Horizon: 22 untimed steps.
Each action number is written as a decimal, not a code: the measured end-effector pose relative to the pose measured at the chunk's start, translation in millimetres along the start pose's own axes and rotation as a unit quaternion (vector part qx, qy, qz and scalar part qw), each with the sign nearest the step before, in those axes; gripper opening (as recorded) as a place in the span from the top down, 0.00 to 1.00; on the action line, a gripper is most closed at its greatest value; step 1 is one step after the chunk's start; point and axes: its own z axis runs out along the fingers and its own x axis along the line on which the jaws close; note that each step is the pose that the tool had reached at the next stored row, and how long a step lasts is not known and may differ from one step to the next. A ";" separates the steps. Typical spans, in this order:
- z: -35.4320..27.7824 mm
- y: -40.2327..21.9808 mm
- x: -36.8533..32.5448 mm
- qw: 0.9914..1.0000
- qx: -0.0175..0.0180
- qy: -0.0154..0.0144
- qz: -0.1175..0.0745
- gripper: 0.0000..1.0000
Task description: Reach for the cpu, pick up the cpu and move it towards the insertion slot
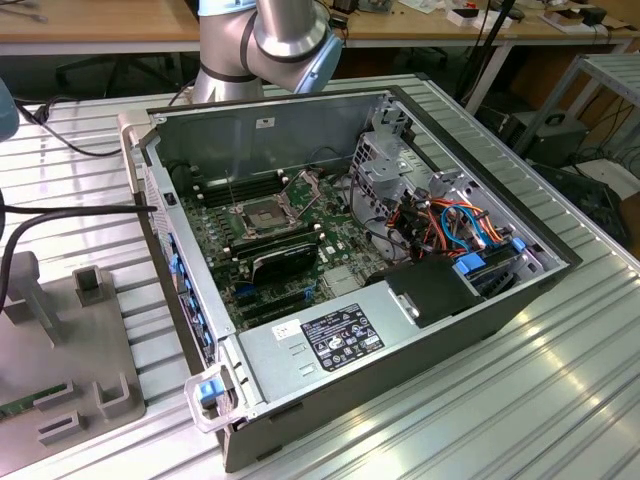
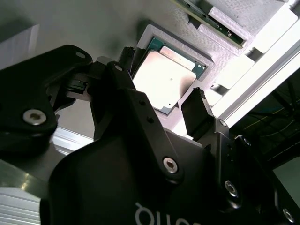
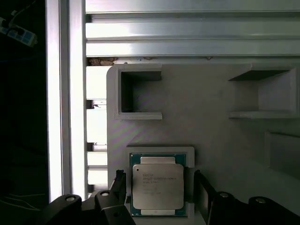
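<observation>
The cpu (image 3: 157,186), a flat pale silvery square chip, lies in a shallow recess of a grey holder plate (image 3: 206,131); the second wrist view also shows the cpu (image 2: 165,80). My black gripper (image 3: 159,190) hangs over it, open, with one fingertip (image 3: 119,183) on each side of the chip and a small gap on both sides. In the second wrist view the gripper (image 2: 164,77) straddles the chip the same way. The insertion slot (image 1: 262,212), a silver-framed socket with its thin bracket raised, sits on the motherboard inside the open computer case (image 1: 460,130).
The grey holder plate (image 1: 70,340) lies on the ribbed aluminium table at the exterior view's left, outside the case wall. Inside the case are a glossy black card (image 1: 285,262), a power supply (image 1: 320,340), a drive cage (image 1: 385,170) and coloured cables (image 1: 450,225).
</observation>
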 end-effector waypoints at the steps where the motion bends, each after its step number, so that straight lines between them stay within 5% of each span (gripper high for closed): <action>1: 0.8 0.7 0.1 1.000 0.000 0.000 0.000 0.31; 7: 1.2 1.3 0.0 1.000 0.000 0.000 0.000 0.31; 10: 1.2 1.3 0.0 1.000 0.007 0.000 0.000 0.31; 22: 1.4 1.6 0.0 1.000 0.010 0.000 0.000 0.31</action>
